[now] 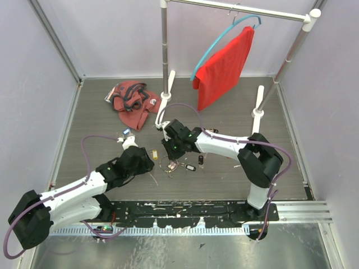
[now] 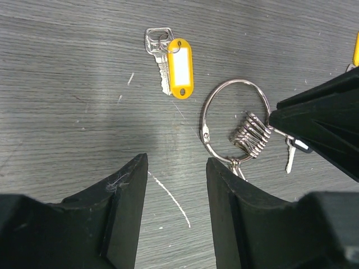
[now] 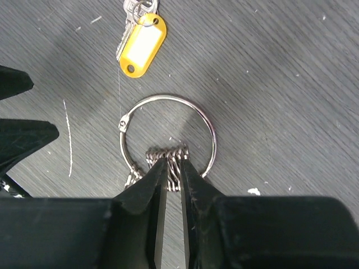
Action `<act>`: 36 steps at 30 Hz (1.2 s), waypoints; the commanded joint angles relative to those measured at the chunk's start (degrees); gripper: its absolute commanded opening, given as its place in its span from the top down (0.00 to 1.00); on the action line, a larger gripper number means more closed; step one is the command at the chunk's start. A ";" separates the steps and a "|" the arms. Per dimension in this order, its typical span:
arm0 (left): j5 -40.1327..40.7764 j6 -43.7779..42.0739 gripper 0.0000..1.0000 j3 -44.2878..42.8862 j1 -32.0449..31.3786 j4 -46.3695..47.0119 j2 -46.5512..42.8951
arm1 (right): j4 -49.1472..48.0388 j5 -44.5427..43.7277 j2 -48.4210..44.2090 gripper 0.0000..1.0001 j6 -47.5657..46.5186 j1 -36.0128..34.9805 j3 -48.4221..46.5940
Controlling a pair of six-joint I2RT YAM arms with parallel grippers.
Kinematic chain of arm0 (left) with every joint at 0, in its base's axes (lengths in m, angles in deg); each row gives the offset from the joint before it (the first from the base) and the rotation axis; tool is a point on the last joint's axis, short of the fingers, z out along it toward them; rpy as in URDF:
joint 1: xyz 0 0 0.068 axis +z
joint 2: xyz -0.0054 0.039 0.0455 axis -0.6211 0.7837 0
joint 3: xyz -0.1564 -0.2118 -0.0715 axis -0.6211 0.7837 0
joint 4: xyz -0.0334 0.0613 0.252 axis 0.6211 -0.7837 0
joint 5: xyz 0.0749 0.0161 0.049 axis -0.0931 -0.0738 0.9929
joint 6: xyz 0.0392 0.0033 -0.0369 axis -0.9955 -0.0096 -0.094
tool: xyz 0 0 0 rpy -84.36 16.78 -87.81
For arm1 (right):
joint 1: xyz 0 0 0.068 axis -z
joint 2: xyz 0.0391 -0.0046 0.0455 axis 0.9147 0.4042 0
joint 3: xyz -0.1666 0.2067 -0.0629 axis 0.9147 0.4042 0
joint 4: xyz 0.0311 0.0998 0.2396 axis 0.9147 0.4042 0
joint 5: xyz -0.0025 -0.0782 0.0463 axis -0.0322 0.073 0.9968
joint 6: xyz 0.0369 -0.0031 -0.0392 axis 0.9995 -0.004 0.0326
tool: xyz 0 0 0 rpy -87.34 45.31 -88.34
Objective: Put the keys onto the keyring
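One yellow key tag [image 2: 179, 68] — plain white insert [image 3: 141, 43]

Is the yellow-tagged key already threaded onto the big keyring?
No, the yellow-tagged key lies flat on the table, apart from the keyring, with bare tabletop showing between them.

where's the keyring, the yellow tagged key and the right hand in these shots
keyring [image 3: 168, 96]: right wrist view, top arc of the wire
yellow tagged key [image 3: 143, 43]: right wrist view, middle of its yellow tag
right hand [image 3: 172, 165]: right wrist view, midway between its fingertips
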 commanded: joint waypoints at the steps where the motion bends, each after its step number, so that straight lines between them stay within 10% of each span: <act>1: 0.34 -0.27 0.47 0.53 0.41 1.08 -1.01 | -0.36 0.53 1.11 0.79 -1.28 -0.32 -3.24; 36: -0.99 -1.72 0.46 -0.42 0.57 2.56 0.66 | 0.16 1.60 4.89 0.74 -1.44 -0.24 -3.11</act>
